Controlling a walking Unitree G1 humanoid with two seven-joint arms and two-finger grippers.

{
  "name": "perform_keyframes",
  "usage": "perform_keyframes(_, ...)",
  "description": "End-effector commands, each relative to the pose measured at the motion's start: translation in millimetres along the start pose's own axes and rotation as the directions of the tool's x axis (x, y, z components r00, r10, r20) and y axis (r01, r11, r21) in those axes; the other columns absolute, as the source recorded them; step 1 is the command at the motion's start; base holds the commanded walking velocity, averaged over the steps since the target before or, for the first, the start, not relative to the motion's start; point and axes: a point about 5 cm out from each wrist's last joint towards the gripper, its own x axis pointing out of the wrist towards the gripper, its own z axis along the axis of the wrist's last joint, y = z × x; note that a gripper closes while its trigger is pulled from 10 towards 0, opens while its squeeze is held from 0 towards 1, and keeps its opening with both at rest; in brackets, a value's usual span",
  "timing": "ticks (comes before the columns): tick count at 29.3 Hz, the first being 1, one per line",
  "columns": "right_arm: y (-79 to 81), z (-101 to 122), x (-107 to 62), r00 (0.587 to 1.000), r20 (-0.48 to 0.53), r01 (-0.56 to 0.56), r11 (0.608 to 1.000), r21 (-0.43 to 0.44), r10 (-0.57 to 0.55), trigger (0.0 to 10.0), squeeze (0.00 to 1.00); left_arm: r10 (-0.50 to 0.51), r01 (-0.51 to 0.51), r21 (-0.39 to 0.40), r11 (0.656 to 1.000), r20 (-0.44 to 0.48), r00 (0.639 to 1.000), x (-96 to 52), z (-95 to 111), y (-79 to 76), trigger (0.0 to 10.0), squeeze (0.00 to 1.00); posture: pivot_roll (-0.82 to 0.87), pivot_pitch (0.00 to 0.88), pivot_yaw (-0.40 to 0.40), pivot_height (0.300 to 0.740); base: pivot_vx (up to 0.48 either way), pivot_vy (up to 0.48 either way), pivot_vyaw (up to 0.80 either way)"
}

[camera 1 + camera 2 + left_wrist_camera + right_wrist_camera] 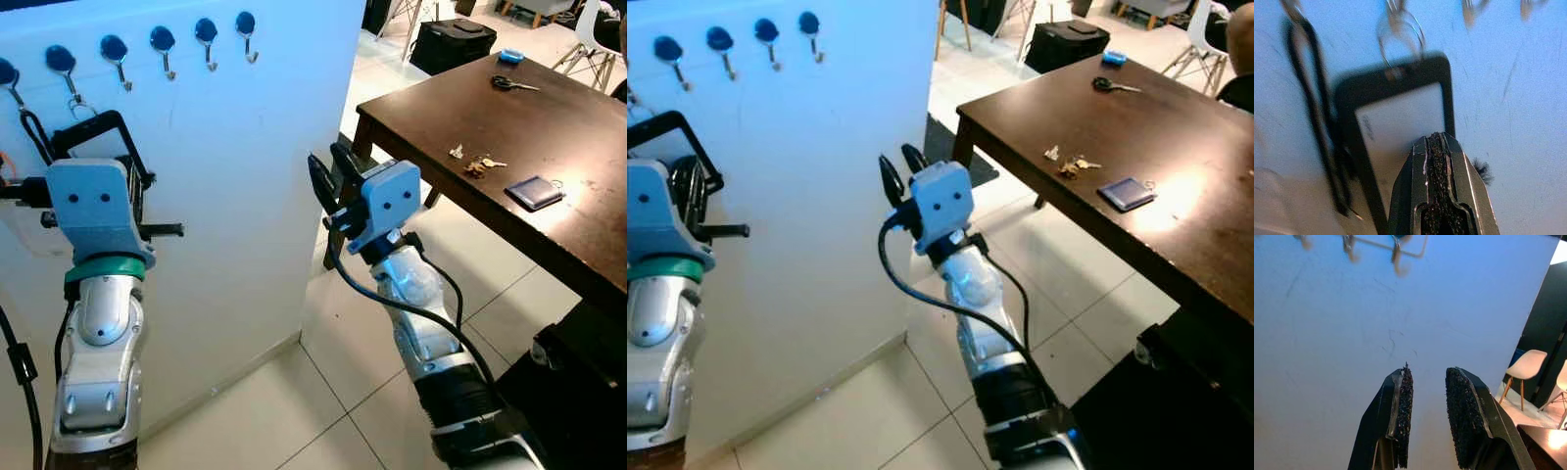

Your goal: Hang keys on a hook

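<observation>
A white wall panel (235, 186) carries a row of blue-capped metal hooks (162, 44). From one hook's wire ring hangs a black rectangular key tag (1400, 105) with a pale insert, and the left gripper (1439, 147), its jaws closed, is in front of the tag. A black looped strap (1312, 117) dangles beside it, blurred. The right gripper (1427, 416) hovers near the panel's edge, its rough-padded jaws parted and holding nothing. Behind, a dark wooden worktop (578, 196) bears a loose bunch of keys (480, 164), a dark wallet (534, 192) and scissors (511, 84). The floor (323, 392) is pale tile.
</observation>
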Motion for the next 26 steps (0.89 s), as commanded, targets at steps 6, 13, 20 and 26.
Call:
perform_keyframes(6,-14.3,2,-6.4,0.999,-0.031,-0.010,0.998,-0.064,0.008,10.0,0.00,-0.155,0.157,-0.029,0.987,0.052,0.987,-13.1,24,-15.3,10.0,0.00,-0.04,0.048,0.050,0.740,0.000,0.000,0.00)
perform_keyframes(13,-31.0,9,-4.8,1.000,-0.020,0.015,0.993,-0.121,-0.017,10.0,0.00,-0.206,0.207,-0.021,0.978,0.044,0.977,-20.6,24,-23.4,10.0,0.00,-0.04,0.052,0.056,0.740,0.000,0.000,0.00)
perform_keyframes(20,-55.0,31,6.1,0.996,0.047,0.083,0.986,-0.148,-0.076,10.0,0.00,-0.198,0.202,-0.036,0.979,0.082,0.977,-16.4,34,-31.2,10.0,0.00,-0.05,0.050,0.057,0.740,0.000,0.000,0.00)
perform_keyframes(26,-47.6,21,0.5,0.997,0.015,0.074,0.989,-0.125,-0.073,10.0,0.00,-0.179,0.182,-0.008,0.983,0.135,0.974,12.2,46,-34.8,10.0,0.00,-0.05,0.046,0.061,0.740,0.000,0.000,0.00)
